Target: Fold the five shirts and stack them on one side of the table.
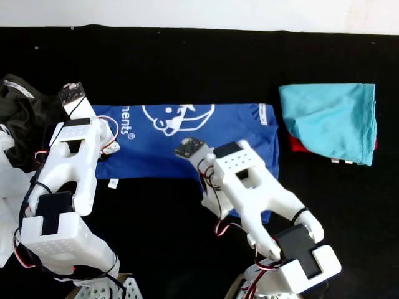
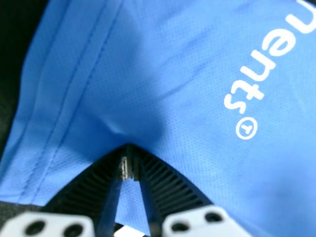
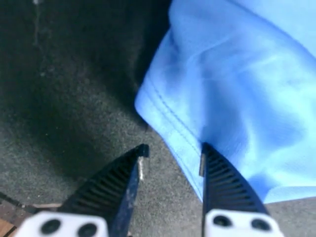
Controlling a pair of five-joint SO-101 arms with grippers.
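A blue shirt (image 1: 156,152) with white print lies as a long band across the middle of the black table. My left gripper (image 1: 106,149) sits at its left end, and its closed tips (image 2: 129,165) pinch a fold of the blue fabric (image 2: 197,74). My right gripper (image 1: 207,179) stands at the shirt's near edge. It is open (image 3: 171,155), one finger on the blue hem (image 3: 247,74) and the other over bare table. A folded teal shirt (image 1: 330,121) rests on a red one (image 1: 296,145) at the right.
A crumpled dark shirt (image 1: 22,118) and a white one (image 1: 5,180) lie at the far left beside the left arm. The black table (image 1: 162,237) stretches between the two arm bases, with a white wall behind the far edge.
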